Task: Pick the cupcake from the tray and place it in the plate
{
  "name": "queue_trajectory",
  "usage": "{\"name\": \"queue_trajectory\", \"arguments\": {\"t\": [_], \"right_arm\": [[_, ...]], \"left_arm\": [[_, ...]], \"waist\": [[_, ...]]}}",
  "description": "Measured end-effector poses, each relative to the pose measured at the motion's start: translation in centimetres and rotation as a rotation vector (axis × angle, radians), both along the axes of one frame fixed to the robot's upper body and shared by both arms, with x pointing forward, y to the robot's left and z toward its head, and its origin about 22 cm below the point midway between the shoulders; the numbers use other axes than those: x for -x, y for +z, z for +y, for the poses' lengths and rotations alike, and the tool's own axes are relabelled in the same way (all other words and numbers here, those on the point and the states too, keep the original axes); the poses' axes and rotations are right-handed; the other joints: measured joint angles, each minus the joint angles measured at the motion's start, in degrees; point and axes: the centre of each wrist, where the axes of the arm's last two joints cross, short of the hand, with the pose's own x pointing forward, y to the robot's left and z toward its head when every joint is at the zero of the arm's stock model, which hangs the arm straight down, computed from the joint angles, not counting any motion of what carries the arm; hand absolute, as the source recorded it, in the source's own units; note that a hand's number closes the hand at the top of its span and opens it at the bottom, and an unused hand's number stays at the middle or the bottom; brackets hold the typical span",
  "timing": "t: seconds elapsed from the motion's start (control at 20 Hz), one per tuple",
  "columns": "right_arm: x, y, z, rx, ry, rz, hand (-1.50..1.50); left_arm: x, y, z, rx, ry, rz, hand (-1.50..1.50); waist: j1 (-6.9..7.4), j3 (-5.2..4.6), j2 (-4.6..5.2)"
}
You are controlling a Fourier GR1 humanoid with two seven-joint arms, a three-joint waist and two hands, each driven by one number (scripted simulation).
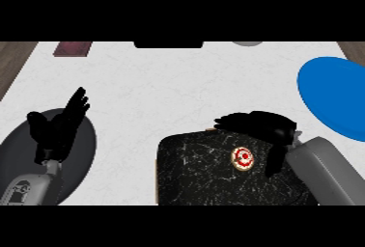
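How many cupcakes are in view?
1: the cupcake sits on the black tray, toward its right side, just left of the right hand, whose fingers curve over the tray's far edge. That hand and forearm could hide another.

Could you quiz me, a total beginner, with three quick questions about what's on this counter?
1. True or false: the cupcake sits on the black tray.
2. What colour is the plate? A red, B blue, C green.
3. Which hand is beside the tray's far right corner?

Key: 1 true. 2 B. 3 The right hand; the left hand rests open, fingers up, over a grey disc at the left.
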Motion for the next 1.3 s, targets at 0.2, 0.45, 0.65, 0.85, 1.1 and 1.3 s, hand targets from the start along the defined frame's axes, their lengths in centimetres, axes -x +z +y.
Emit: {"name": "queue_trajectory", "arguments": {"t": [0.2,0.45,0.65,0.85,1.1,1.3], "right_arm": [[0.3,-0.2,1.0,0.020,0.004,-0.012,-1.50],[0.1,-1.5,1.9,0.069,0.031,-0.021,1.50],[0.5,-1.5,2.1,0.103,0.103,-0.030,1.50],[1.4,-2.0,2.3,0.097,0.142,-0.056,1.50],[1.3,-2.0,2.9,0.062,0.131,-0.049,1.50],[2.5,-2.4,0.7,0.028,0.006,-0.048,1.50]], "left_arm": [[0.0,0.1,-0.2,-0.001,-0.001,0.003,0.00],[-0.5,0.3,0.1,-0.003,-0.005,0.004,0.00],[-0.6,0.0,0.4,0.002,-0.005,0.009,0.00],[-0.2,0.0,0.1,-0.004,-0.006,0.001,0.00],[-0.2,-0.2,0.2,-0.004,-0.003,0.006,0.00],[0.2,-0.1,0.8,-0.006,0.004,0.007,0.00]], "waist": [[-0.01,0.00,-0.02],[0.00,0.01,0.02],[-0.06,-0.11,-0.09],[-0.05,-0.36,-0.35],[-0.10,-0.40,-0.33],[-0.47,-0.23,-0.31]]}}
